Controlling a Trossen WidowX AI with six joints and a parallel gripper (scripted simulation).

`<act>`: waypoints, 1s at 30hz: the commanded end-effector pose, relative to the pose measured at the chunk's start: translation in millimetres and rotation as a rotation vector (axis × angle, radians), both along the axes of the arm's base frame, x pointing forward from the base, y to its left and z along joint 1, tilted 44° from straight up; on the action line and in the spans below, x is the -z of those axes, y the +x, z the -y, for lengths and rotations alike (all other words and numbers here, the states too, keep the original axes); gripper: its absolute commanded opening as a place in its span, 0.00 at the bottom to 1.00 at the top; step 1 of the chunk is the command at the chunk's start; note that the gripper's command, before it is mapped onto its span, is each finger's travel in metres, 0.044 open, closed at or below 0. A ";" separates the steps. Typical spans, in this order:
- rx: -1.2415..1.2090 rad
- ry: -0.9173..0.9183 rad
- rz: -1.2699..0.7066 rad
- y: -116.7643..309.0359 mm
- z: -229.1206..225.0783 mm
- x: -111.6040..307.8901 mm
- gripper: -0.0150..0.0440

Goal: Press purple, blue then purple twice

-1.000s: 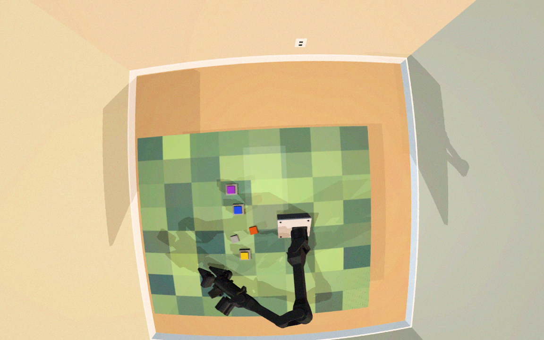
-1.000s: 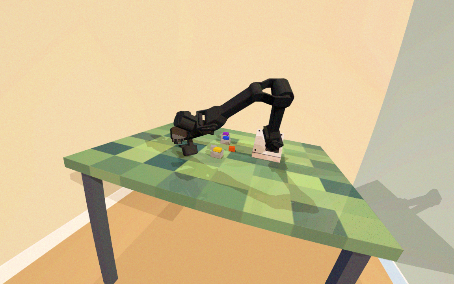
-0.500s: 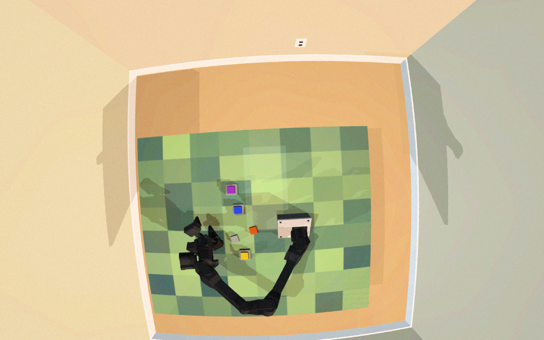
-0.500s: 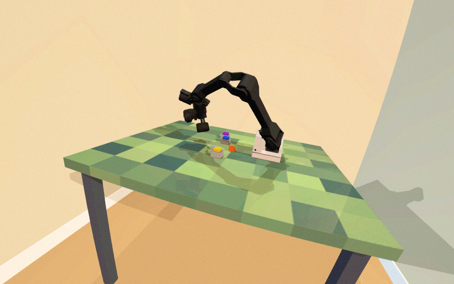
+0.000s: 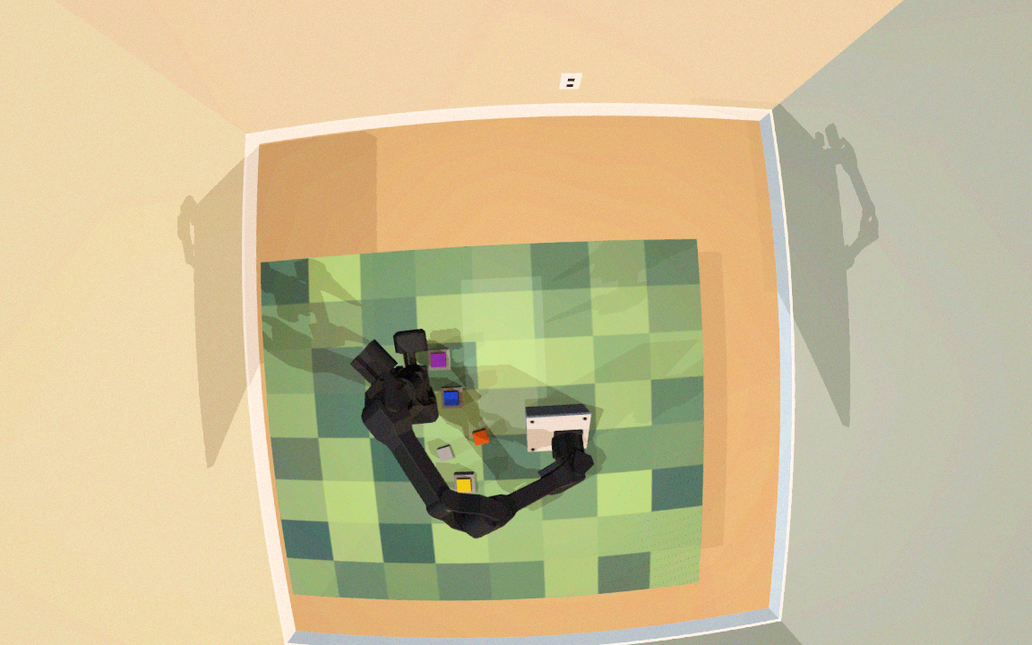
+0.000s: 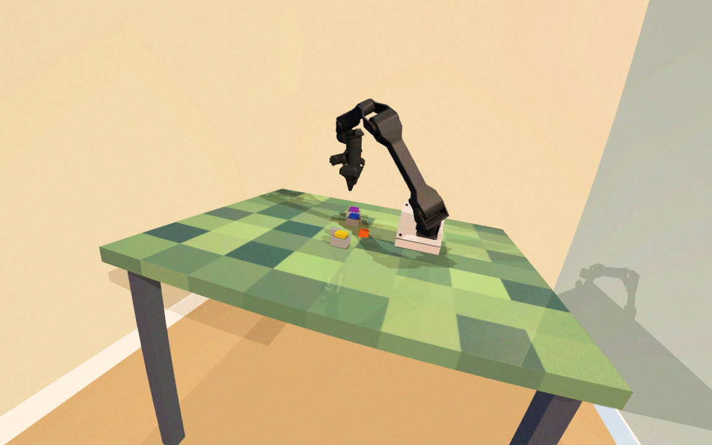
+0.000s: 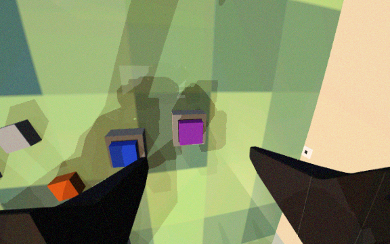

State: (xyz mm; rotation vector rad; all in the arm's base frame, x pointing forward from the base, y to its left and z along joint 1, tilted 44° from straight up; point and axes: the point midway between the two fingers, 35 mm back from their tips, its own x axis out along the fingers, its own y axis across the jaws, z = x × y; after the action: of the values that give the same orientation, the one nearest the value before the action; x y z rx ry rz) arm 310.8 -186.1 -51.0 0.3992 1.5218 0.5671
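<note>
My gripper is open and empty. It points down and hangs well above the table; the arm hides its fingers in the top view. The purple button stands up from its grey housing and shows between and beyond the fingertips in the wrist view. The blue button also stands up, and the left finger partly covers its housing in the wrist view. Neither button is touched.
A yellow button, a light grey block and an orange block stand near the blue button. The white arm base is to their right.
</note>
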 end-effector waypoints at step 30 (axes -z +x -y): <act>0.089 0.138 -0.013 -17.1 -26.9 50.0 0.29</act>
State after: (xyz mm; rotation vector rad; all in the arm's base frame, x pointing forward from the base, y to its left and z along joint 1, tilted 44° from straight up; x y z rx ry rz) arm 293.8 -161.2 -100.4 0.5681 1.4727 0.6015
